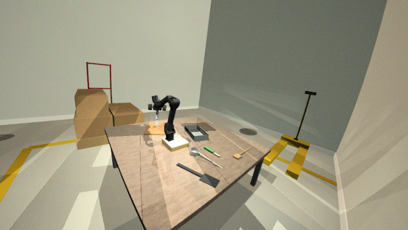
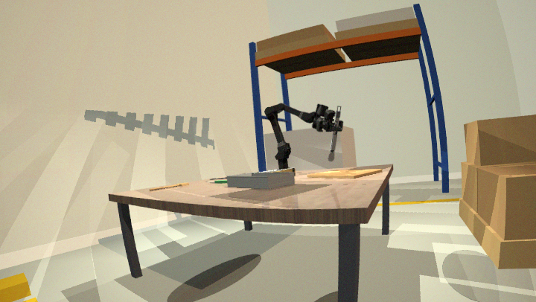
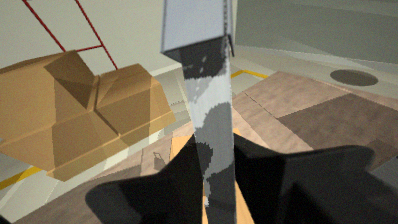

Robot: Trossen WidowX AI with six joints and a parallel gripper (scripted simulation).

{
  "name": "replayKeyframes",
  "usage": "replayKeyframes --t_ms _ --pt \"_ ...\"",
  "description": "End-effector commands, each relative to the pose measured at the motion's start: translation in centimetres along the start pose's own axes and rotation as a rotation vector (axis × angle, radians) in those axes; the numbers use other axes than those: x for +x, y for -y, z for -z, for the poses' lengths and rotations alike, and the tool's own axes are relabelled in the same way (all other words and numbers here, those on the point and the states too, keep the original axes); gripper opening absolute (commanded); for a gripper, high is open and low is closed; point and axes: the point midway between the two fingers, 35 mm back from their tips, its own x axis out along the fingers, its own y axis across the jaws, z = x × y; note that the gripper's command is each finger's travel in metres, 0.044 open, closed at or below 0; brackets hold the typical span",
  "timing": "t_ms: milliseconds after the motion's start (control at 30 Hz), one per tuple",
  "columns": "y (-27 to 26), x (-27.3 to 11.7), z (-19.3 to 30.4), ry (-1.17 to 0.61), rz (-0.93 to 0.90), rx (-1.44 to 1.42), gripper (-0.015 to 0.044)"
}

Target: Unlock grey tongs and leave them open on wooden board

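Observation:
My gripper (image 1: 157, 107) (image 2: 336, 126) (image 3: 209, 132) is shut on the grey tongs (image 1: 156, 118) (image 2: 333, 140) (image 3: 212, 102). It holds them high above the wooden board (image 1: 151, 132) (image 2: 348, 173) (image 3: 180, 145). The tongs hang nearly upright and slightly tilted, with the wide block end above the fingers and the long narrow end pointing down, clear of the board. The two arms look close together; I cannot tell whether the lock is released. The fingers hide part of the tongs. The grey roasting tin (image 1: 202, 137) (image 2: 258, 181) stands on the table without the tongs.
The arm's white base (image 1: 177, 140) stands between board and tin. On the table (image 1: 160, 177) lie a small pan (image 1: 194, 151) with a long handle, a green-handled tool (image 1: 209, 149), a wooden tool (image 1: 237, 156) and a black spatula (image 1: 209, 179). Cardboard boxes (image 1: 92, 114) (image 2: 499, 180) (image 3: 55, 115) stand beyond the table.

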Motion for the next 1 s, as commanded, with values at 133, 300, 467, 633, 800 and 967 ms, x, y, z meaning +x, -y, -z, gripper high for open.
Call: replayKeyframes --t_ms 133,300,467,633,800,967 --pt "-0.5 1.1 -0.2 -0.071 -0.003 -0.025 -0.0150" --pt "-0.7 2.0 0.0 -0.140 -0.005 -0.044 -0.0150" --pt "-0.9 2.8 0.3 -0.211 -0.008 -0.061 -0.0150" --pt "-1.1 3.6 0.5 -0.281 -0.011 -0.072 -0.0150" --pt "-1.2 4.2 0.8 -0.353 -0.011 -0.078 -0.0150" --pt "-1.2 4.8 1.2 -0.425 -0.013 -0.083 -0.0150"
